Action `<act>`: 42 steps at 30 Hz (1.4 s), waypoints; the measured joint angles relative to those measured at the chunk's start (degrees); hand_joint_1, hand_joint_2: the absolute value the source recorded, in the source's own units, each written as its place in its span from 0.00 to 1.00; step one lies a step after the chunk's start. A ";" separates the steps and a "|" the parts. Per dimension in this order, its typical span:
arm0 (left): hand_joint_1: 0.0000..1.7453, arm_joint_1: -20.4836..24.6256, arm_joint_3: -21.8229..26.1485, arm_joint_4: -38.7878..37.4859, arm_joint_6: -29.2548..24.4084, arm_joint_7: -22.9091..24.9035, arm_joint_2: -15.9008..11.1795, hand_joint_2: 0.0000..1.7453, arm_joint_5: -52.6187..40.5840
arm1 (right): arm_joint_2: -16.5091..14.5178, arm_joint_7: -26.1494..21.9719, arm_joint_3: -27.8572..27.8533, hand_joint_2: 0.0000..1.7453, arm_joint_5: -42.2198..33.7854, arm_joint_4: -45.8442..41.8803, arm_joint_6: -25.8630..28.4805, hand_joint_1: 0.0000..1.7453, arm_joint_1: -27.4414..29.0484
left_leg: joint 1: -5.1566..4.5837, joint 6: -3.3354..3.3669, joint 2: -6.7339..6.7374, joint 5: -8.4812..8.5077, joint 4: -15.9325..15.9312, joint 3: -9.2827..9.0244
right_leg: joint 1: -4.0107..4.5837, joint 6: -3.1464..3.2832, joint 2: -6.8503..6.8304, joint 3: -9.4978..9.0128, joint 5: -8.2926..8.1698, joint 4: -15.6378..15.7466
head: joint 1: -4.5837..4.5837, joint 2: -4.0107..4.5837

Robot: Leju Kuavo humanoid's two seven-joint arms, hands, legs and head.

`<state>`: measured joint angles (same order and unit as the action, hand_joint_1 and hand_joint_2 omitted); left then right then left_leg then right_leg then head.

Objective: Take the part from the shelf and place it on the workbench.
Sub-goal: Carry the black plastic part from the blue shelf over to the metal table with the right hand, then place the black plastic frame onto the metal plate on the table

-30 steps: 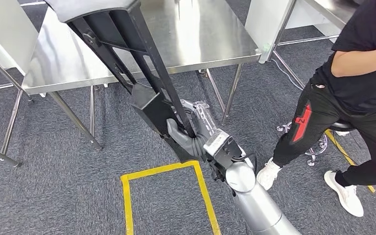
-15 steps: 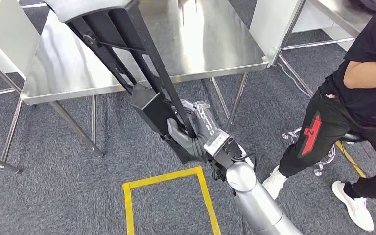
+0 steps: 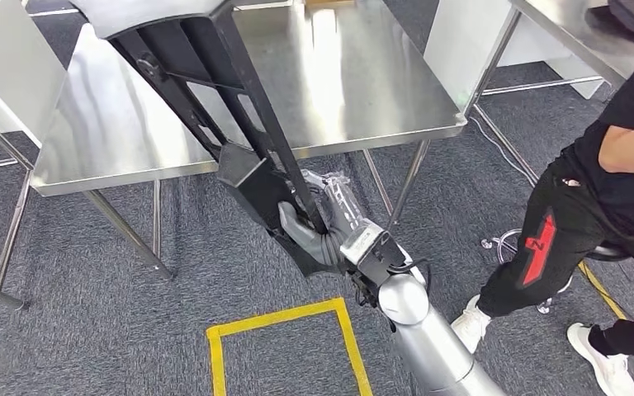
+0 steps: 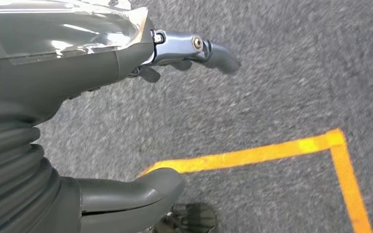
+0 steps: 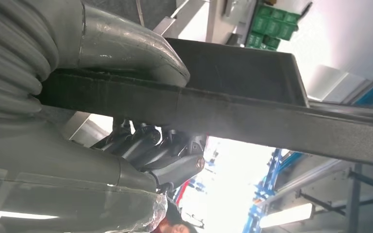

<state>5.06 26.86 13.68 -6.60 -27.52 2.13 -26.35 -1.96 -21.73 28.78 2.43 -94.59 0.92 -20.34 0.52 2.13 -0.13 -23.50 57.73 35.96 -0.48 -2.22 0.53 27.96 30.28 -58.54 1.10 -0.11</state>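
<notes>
**Robot carries frame part toward steel tabletop**

The right hand (image 3: 318, 227) grips a long black frame part (image 3: 215, 107), which slants toward 11 o'clock over the stainless tabletop (image 3: 363, 74). The left hand (image 4: 126, 58) hangs empty, fingers apart, above yellow floor tape (image 4: 252, 154). A person (image 3: 603, 206) sits at 3 o'clock.

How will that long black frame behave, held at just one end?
Probably stiff: the frame shows straight bars with cross-braces and no sag. Likely awkward and tip-prone, since the right hand grips near one end, with the rest reaching over the table.
</notes>
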 joint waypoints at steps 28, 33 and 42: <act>0.00 0.07 -0.01 -0.04 -0.09 0.43 0.38 1.00 -0.21 | 0.17 0.08 -0.02 1.00 0.09 -0.07 0.02 1.00 0.18 | 0.46 -1.58 0.07 -1.58 0.02 -0.43 | -0.01 0.98 0.15 1.63 -2.64 2.15 | -0.29 0.00; 0.00 0.16 0.00 -0.02 -0.16 0.67 0.48 1.00 -0.66 | 0.17 0.18 -0.13 1.00 0.30 -0.18 0.02 1.00 0.21 | 0.46 0.49 -0.12 -2.01 -0.82 -3.05 | -0.11 0.17 0.03 5.99 -0.19 -6.50 | -0.16 0.00; 0.00 0.13 0.00 -0.06 -0.44 0.92 0.74 1.00 -0.78 | 0.39 0.27 -0.49 1.00 0.41 -0.17 -0.04 1.00 0.77 | 0.02 -0.48 -0.47 -6.03 -0.81 -7.11 | 0.18 -0.15 -0.53 8.88 -7.51 1.16 | -0.21 0.00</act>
<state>5.18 26.86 13.62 -7.04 -26.60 2.87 -27.13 -1.57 -21.46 28.29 2.84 -94.76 0.88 -19.57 0.54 1.66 -0.60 -29.52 56.92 28.85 -0.30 -2.37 0.00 36.84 22.76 -57.38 0.89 -0.11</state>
